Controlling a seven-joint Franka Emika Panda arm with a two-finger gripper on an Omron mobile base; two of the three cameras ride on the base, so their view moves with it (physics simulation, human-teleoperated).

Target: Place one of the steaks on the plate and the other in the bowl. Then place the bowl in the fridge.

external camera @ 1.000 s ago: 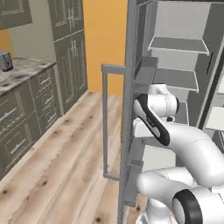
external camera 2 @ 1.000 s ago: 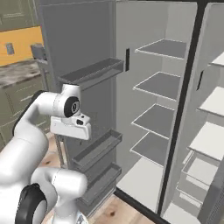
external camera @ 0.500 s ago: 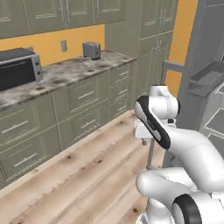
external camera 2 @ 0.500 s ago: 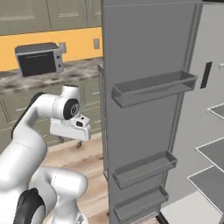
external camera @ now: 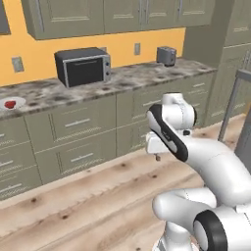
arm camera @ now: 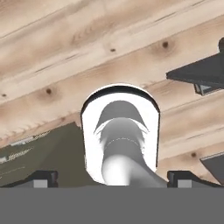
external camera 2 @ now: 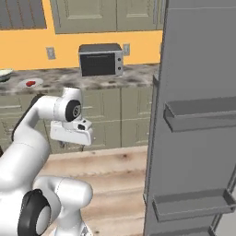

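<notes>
Rotation of the base accounts for the whole change of scene: one second ago both base cameras faced the open fridge shelves; they now face the kitchen surface [external camera: 147, 78] along the yellow wall. Nothing on the surface should be read as having moved; the cameras did.

One steak [external camera: 10, 103] lies on the plate [external camera: 18, 101] at the far left of the surface, seen as a red patch on a white disc. In the right base view the same plate [external camera 2: 37, 82] sits on the left of the surface, with the steak [external camera 2: 30, 84] on it and the rim of the bowl [external camera 2: 3, 73] just beyond it at the frame edge. The bowl's contents cannot be made out. Judged from this, the plate step is done and the bowl is not yet in the fridge.

The fridge door [external camera 2: 198, 115] stands open on the right, its bins facing the room, presumably left so to receive the bowl.

The end effector [external camera: 157, 158] hangs tucked close to the arm, pointing down at the wooden floor [arm camera: 109, 52], well apart from the surface. Its fingers stand fully apart and hold nothing, a carrying posture suited to driving. A toaster oven [external camera: 82, 66] and a toaster [external camera: 167, 55] stand further along the surface.
</notes>
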